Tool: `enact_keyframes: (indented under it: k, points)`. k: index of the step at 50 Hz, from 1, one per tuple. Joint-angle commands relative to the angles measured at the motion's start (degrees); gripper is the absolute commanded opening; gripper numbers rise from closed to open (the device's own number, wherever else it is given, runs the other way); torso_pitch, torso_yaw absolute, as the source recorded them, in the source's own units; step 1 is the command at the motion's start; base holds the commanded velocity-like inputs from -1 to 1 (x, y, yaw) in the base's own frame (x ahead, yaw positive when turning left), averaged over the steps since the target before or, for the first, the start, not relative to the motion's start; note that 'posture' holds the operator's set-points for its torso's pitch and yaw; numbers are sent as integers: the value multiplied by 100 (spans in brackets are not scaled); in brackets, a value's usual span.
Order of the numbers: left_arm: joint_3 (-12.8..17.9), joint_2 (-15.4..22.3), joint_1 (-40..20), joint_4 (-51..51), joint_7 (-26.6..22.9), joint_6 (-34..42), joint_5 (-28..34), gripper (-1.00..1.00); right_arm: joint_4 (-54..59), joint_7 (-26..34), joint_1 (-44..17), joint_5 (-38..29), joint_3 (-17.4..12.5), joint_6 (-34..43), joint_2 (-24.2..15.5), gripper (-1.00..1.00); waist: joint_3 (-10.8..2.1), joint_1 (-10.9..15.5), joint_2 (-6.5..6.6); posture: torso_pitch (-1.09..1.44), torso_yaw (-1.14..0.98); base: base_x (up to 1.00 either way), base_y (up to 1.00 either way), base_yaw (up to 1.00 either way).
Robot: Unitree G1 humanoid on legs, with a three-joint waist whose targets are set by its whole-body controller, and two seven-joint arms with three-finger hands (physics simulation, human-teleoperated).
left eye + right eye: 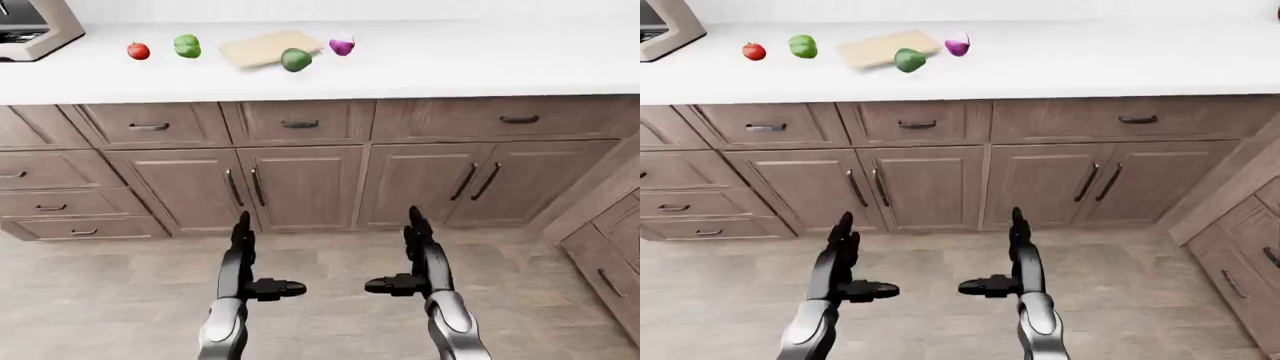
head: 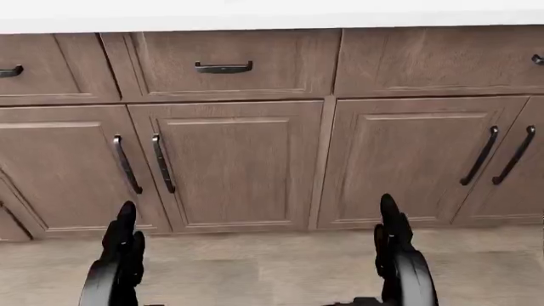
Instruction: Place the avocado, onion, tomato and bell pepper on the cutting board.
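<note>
On the white counter (image 1: 450,64), at the top of the left-eye view, lies a tan cutting board (image 1: 262,48). A dark green avocado (image 1: 296,59) sits at the board's lower right edge. A purple onion (image 1: 342,46) stands just right of the board. Left of it are a green bell pepper (image 1: 186,46) and a red tomato (image 1: 138,51). My left hand (image 1: 262,262) and right hand (image 1: 402,259) hang low over the floor, well short of the counter. Both are open with fingers straight and thumbs turned inward, and both are empty.
A grey appliance (image 1: 30,30) stands at the counter's far left. Brown drawers and cabinet doors (image 1: 300,187) with dark handles run below the counter. Another cabinet run (image 1: 610,255) juts in along the right edge. Tiled floor (image 1: 330,330) lies under my hands.
</note>
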Motion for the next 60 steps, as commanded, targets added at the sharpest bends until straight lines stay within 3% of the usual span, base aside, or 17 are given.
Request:
enact_keyframes:
  k: [1,3,5,7,13,15,21,27,31,32,39,42,44,51,56,57,60]
  points:
    - [-118,40,-109,-1004,-51,95,93,100,-1141,-18,-95,161,-54,-11,-6,100,-5,-12,-45,0,0,0,0,0]
    - [-56,70,-181,-1299,-76,372,141,100,-1490,-22,-74,20,-41,270,-66,100,-374,31,-5,0,0,0,0,0]
    - [5,88,-208,-1634,-100,642,135,100,-1949,46,-73,26,-59,564,-96,100,-137,33,-47,0,0,0,0,0]
    - [16,91,-279,-2001,-110,960,151,100,-2421,58,-142,168,-150,819,-82,100,-394,38,-49,0,0,0,0,0]
    - [59,130,-608,-2893,-123,1845,208,100,-3164,148,-251,-30,-312,1385,-239,100,-581,45,-22,0,0,3,0,0]
    - [64,162,-748,-3114,-136,2091,256,100,-3389,206,-390,23,-459,1634,-281,100,-340,40,-6,0,0,19,4,0]
    - [362,351,-1107,-3806,-192,2826,286,100,-3968,245,-614,42,-567,2190,-331,100,-250,42,269,0,0,28,8,0]
    - [394,358,-1107,-4097,-164,2987,315,100,-4195,252,-491,-2,-496,2199,-255,100,-319,71,92,0,0,28,8,0]
    - [431,367,-1086,-4049,-173,2931,342,100,-4185,257,-440,13,-475,2151,-222,100,-311,104,-328,0,0,29,8,0]
    - [418,383,-1054,-4047,-191,2900,373,100,-4127,237,-429,11,-492,2083,-213,100,-281,48,-179,0,0,28,9,0]
    - [549,457,-1148,-4129,-284,3014,429,100,-4162,225,-357,35,-494,2023,-199,100,-237,-23,-91,0,0,28,9,0]
    - [562,451,-1105,-4144,-289,2991,449,100,-4118,226,-394,24,-476,2015,-211,100,-238,-64,150,0,0,28,12,0]
    - [567,463,-1129,-4143,-292,3001,455,100,-4100,213,-398,32,-488,1998,-207,100,-390,-69,526,0,0,28,13,0]
    - [571,451,-1107,-4240,-304,3080,433,100,-4134,192,-440,13,-466,2032,-225,100,-271,86,212,0,0,27,18,0]
    - [580,459,-1137,-4215,-287,3085,438,100,-4190,223,-401,40,-484,2040,-216,100,-333,117,-439,0,0,23,30,0]
    - [576,464,-1136,-4214,-293,3082,437,100,-4187,217,-404,40,-487,2040,-213,100,-291,22,-224,0,0,23,30,0]
    - [553,457,-1238,-4209,-269,3167,401,100,-4193,211,-446,35,-484,2045,-217,100,-347,-15,-317,0,0,17,30,0]
